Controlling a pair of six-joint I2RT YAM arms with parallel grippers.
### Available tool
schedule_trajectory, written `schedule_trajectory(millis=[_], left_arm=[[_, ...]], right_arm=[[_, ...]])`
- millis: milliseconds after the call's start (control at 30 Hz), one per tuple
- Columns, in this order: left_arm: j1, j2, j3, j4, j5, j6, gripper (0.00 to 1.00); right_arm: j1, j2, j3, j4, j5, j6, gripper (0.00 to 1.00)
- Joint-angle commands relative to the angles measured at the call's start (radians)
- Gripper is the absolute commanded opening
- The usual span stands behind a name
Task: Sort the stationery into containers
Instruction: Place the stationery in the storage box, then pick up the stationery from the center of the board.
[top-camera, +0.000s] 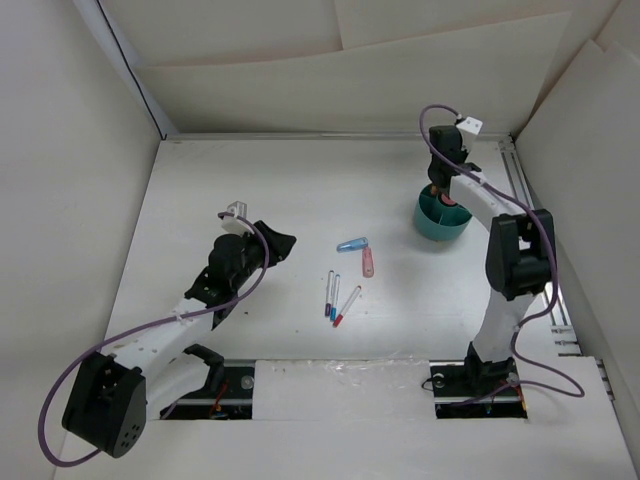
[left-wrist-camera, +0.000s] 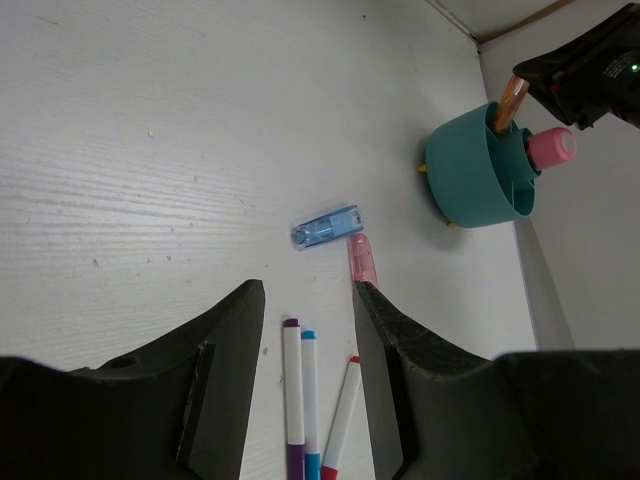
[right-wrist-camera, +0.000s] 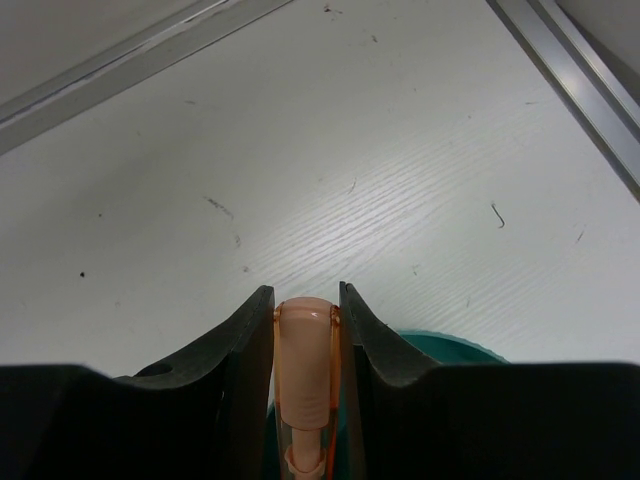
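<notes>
Trouble could start with the biggest thing, the round teal cup (top-camera: 440, 232), which stands at the far right of the table (top-camera: 250, 180). The right gripper (right-wrist-camera: 305, 295) hangs right over it, and its two fingers pinch the orange marker (right-wrist-camera: 305, 350) near its top end. If the arm comes down crooked, I think the marker could bump the rim or a wall inside and tip the cup or slide it. If the fingers let go too high, the marker could bounce out and roll away. The left gripper (left-wrist-camera: 305, 290) is near the middle of the table, with its fingers spread and nothing between them. If it drops down fast, it could knock the three thin pens (top-camera: 338, 298) apart, since they lie close together. The cup looks smooth and deep, with little walls inside, and the pink-capped marker (left-wrist-camera: 550, 147) stands in it. The orange marker is short and fat with a pale round end, and it points down into the cup. The light blue marker (left-wrist-camera: 327, 227) and the pink marker (left-wrist-camera: 361, 258) lie on the table just beside each other, well apart from the cup. The pens are white and skinny, with purple, blue and red tips.
</notes>
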Motion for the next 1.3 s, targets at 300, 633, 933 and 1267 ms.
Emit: schedule_trajectory(millis=[300, 633, 933, 1267], left_arm=[[-0.003, -0.008, 0.003, 0.054, 0.016, 0.013, 0.38], [-0.003, -0.017, 0.003, 0.054, 0.016, 0.013, 0.38], [-0.003, -0.027, 0.003, 0.045, 0.007, 0.013, 0.38], [-0.003, 0.0, 0.003, 0.036, 0.007, 0.013, 0.35]], right_arm=[[0.05, -0.027, -0.038, 0.038, 0.077, -0.016, 0.23], [0.059, -0.067, -0.056, 0.038, 0.077, -0.016, 0.43], [0.059, -0.133, -0.084, 0.038, 0.068, -0.016, 0.43], [0.14, -0.274, -0.105, -0.035, -0.166, -0.027, 0.13]])
